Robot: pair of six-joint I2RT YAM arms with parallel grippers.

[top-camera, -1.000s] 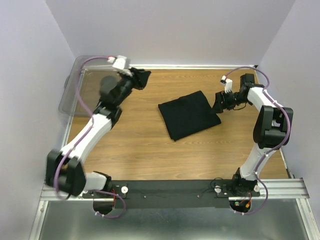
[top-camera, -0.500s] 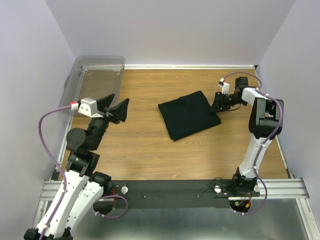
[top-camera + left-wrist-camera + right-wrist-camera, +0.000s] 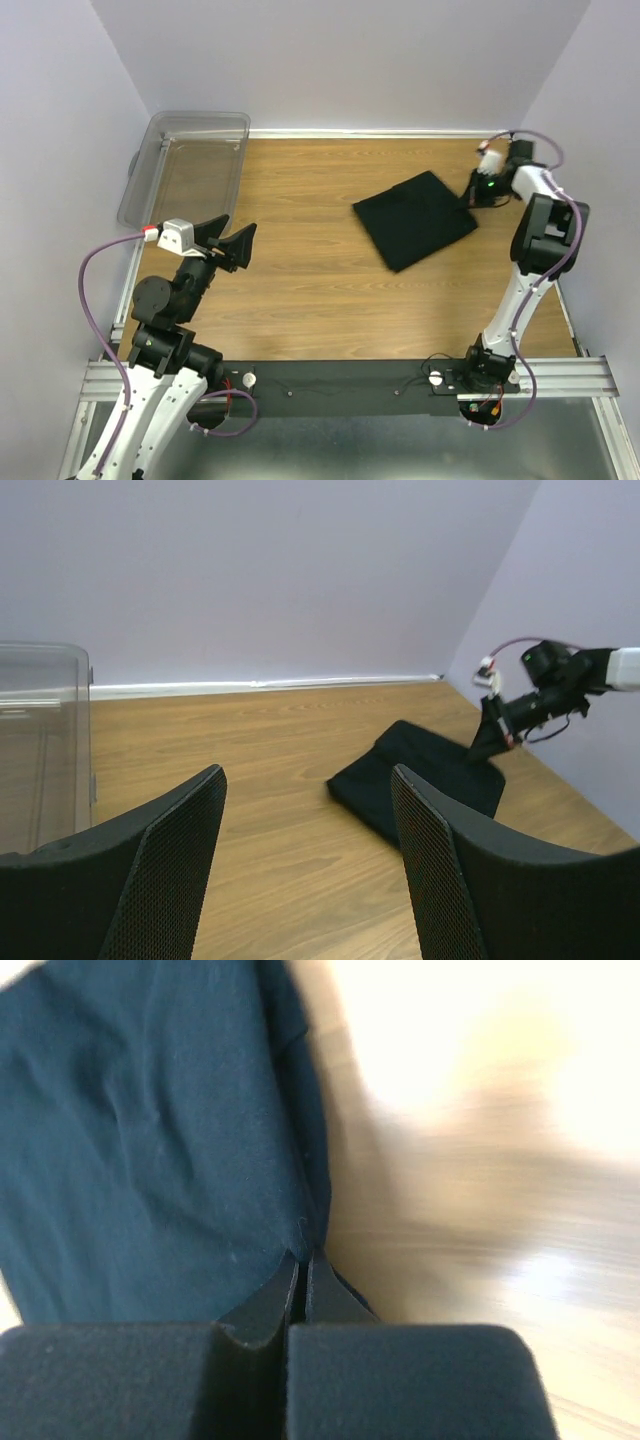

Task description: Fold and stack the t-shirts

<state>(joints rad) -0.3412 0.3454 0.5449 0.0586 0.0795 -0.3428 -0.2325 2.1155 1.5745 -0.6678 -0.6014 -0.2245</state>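
Jaws of the right gripper (image 3: 302, 1260) are pressed together on a pinch of cloth at the edge of the black t-shirt (image 3: 415, 218), while those of the left gripper (image 3: 306, 772) stand wide apart, holding nothing, raised over the near left of the table (image 3: 300, 290). That wooden table carries everything. The clear plastic bin (image 3: 185, 165) sits at its far left corner, well apart from the shirt. The t-shirt lies on the far right of the table, folded into a compact, slightly skewed rectangle, with its right-hand corner in the pinch. From where I stand the folding looks done and this is the placing step, settling the shirt where the stack will go. Next, I'd say, the right jaws need to open and lift away cleanly, so the top layer isn't tugged out of its fold. I can see no second shirt anywhere.
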